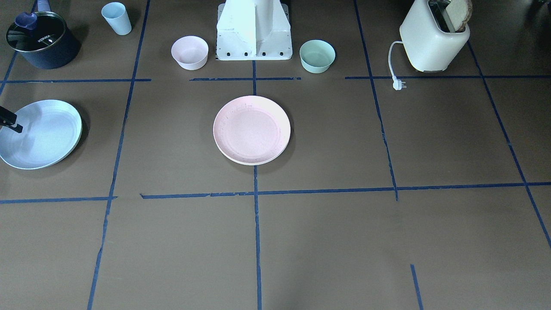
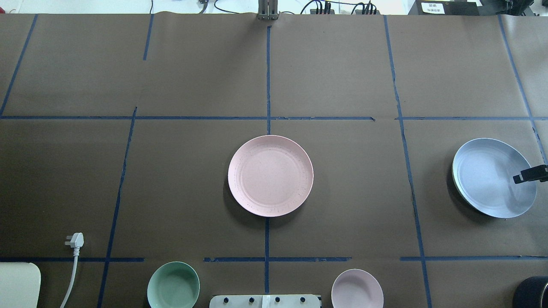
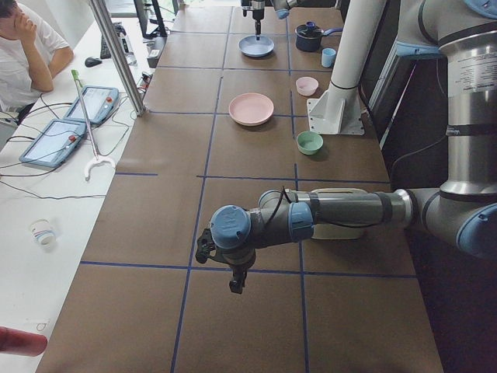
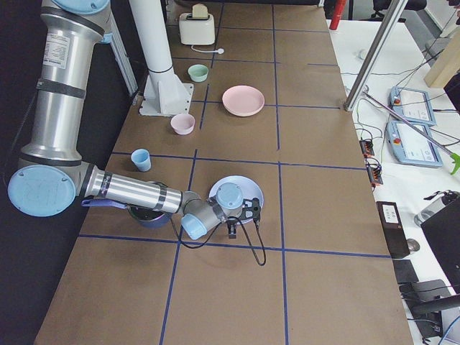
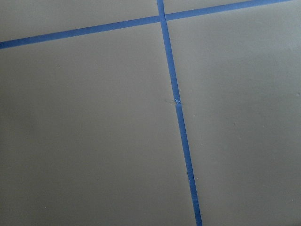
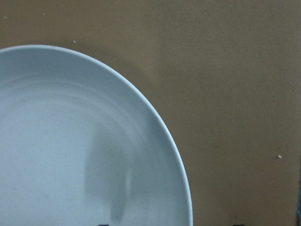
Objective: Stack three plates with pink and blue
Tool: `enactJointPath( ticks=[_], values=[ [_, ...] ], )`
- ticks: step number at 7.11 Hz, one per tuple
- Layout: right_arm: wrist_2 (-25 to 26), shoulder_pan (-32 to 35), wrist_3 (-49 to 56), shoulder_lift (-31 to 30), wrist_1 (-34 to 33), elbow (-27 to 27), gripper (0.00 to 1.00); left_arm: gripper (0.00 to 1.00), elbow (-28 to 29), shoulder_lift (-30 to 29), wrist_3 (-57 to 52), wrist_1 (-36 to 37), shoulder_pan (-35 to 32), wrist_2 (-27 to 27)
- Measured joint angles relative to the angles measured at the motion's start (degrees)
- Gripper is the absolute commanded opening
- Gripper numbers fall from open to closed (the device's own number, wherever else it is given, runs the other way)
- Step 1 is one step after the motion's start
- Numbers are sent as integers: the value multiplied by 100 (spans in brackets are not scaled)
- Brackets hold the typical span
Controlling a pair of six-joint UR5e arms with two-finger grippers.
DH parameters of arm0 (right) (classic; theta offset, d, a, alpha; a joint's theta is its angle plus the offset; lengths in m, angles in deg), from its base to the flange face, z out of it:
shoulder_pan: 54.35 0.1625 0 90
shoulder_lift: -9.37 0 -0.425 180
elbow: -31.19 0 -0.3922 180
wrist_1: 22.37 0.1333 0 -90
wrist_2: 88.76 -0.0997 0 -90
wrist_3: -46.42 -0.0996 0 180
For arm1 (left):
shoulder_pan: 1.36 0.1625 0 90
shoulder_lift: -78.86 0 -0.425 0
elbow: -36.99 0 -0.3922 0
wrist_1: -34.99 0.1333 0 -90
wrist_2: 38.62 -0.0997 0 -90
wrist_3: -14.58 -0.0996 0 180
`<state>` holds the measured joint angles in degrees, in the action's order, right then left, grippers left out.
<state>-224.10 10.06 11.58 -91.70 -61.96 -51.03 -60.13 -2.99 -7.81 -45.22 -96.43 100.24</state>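
Note:
The pale pink plate (image 1: 252, 129) lies at the table's middle, also in the overhead view (image 2: 270, 175). A cream-white rim (image 1: 254, 163) shows under its near edge. The light blue plate (image 2: 492, 176) lies at the robot's right end, also in the front view (image 1: 41, 133). My right gripper (image 2: 530, 174) is at that plate's outer rim, with one finger over the plate's inside. In the right wrist view the plate (image 6: 84, 141) fills the left, and the jaws seem to straddle its rim, open. My left gripper (image 3: 235, 284) hangs over bare table at the left end; it is open.
A small pink bowl (image 1: 190, 52) and a mint-green bowl (image 1: 317, 56) flank the robot base (image 1: 254, 30). A light blue cup (image 1: 116, 18) and a dark pot (image 1: 42, 39) stand behind the blue plate. A toaster (image 1: 434, 36) with its plug (image 1: 399, 85) stands on the robot's left.

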Motion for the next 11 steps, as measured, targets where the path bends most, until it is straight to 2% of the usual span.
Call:
enactJointPath(
  ticks=[6,9,11],
  values=[
    [-61,-4,-283,-31,238,-102,0,100,9,142,-1,-222,-3,0],
    [-127,-102,-1390,164,133,-781,0,100,18,143,45,-223,-3,-2],
    [-55,-508,-2517,785,-184,-1182,0,100,16,141,66,-223,-9,-8]
  ],
)
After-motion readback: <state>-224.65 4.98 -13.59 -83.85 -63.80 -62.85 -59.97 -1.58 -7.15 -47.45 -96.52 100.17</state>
